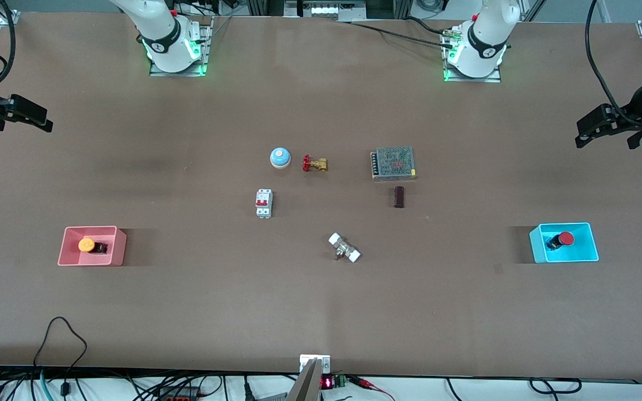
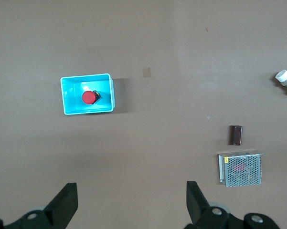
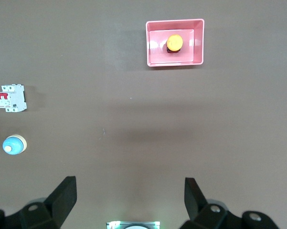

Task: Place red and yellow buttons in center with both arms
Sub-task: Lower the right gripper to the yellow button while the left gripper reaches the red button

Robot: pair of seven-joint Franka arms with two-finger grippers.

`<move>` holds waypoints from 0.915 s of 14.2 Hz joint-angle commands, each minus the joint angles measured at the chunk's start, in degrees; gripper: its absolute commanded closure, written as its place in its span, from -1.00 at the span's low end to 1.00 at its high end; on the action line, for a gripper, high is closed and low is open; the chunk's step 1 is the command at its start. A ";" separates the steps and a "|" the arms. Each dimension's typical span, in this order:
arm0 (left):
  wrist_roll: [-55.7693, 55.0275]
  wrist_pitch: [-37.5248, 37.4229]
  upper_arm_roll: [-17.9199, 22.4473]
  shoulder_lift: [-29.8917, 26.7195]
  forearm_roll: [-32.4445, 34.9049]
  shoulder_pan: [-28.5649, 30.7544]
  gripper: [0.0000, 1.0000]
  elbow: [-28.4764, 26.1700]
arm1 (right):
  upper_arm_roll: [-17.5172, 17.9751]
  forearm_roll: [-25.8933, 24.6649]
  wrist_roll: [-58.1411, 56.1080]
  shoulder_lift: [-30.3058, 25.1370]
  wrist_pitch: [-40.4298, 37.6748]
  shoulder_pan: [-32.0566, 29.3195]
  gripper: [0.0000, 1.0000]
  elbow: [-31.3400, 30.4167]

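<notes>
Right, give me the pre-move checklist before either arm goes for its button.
1. Red button in blue tray, uncovered: ok.
2. Yellow button in pink tray, uncovered: ok.
3. Left gripper fingers open, holding nothing, waiting at its end of the table: ok.
4. Right gripper fingers open, holding nothing, at its own end: ok.
5. Bare tabletop nearer the front camera than the white-capped fitting: ok.
6. Buttons in center: not ok, neither picked up yet.
</notes>
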 commanded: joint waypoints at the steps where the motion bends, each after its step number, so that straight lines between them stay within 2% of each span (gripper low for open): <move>1: 0.72 -0.53 -0.35 -0.29 -0.91 0.46 -1.00 -0.01 | 0.39 -0.48 1.14 -1.72 -0.80 -0.27 -1.00 -1.09; 5: 0.81 -0.35 -0.35 -0.11 -0.91 0.55 -1.00 -0.09 | 0.31 -0.56 1.06 -1.20 -1.06 -0.45 -1.00 -0.74; 7: 0.98 -0.09 -0.17 1.81 -0.30 0.72 -1.00 -0.01 | 0.39 -0.74 0.45 0.38 0.25 -0.62 -1.00 -0.65; 13: 4.39 7.46 0.35 10.51 -0.03 4.32 -1.00 0.17 | 0.22 -3.11 0.09 12.76 11.31 -3.35 -1.00 -0.65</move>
